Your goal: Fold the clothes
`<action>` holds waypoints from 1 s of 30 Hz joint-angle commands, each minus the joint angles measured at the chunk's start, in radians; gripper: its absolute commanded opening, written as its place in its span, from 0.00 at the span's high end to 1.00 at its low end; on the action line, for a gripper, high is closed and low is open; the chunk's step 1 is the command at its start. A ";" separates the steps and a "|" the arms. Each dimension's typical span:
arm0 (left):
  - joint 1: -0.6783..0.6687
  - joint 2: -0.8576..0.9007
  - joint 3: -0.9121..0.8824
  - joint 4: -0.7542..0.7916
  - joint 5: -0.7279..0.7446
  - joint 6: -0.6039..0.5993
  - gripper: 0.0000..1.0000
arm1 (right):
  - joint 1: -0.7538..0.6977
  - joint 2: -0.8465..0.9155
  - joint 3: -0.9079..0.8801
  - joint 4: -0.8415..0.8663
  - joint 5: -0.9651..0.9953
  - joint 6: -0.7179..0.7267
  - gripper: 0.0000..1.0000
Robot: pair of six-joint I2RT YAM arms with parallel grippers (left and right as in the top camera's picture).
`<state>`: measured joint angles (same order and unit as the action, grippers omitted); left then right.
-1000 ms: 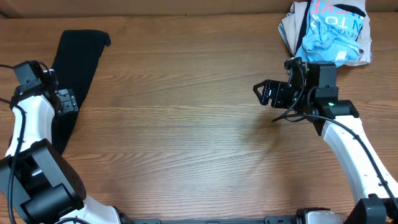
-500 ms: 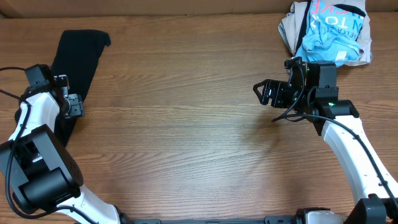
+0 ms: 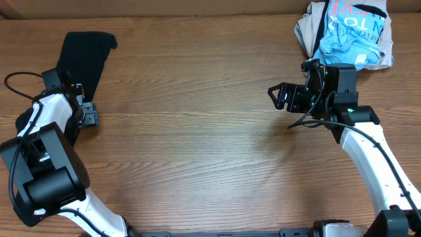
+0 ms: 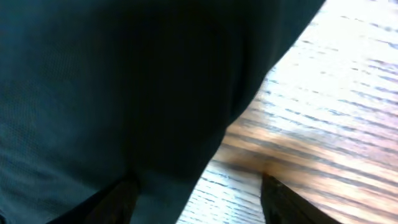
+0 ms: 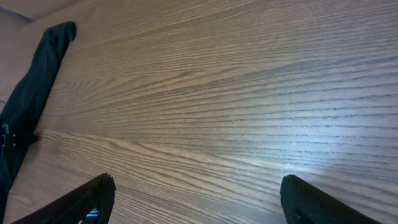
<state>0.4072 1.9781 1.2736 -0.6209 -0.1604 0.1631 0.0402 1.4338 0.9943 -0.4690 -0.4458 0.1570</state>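
Observation:
The clothes, a long black garment, lie along the table's far left, running from the back toward the front. It fills the left of the left wrist view and shows far off in the right wrist view. My left gripper is open at the garment's right edge; in its own view one finger is over the fabric and the other over bare wood. My right gripper is open and empty above bare wood right of centre, as its own view shows. No tag or lettering is visible on the black garment.
A pile of light-blue and beige printed garments sits at the back right corner, just behind my right arm. The wooden table stretches between the two arms. A black cable loops beside my left arm.
My left gripper has moved right and toward the front, from over the garment to its right edge, with the wrist turning. My right arm has not moved.

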 commanded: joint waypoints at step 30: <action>-0.270 0.028 0.523 -0.586 0.250 -0.055 0.96 | 0.005 0.003 0.021 0.048 -0.009 0.001 0.16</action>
<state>0.1936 2.0010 1.7454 -1.1851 0.0185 0.1246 0.0402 1.4338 0.9947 -0.4267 -0.4458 0.1570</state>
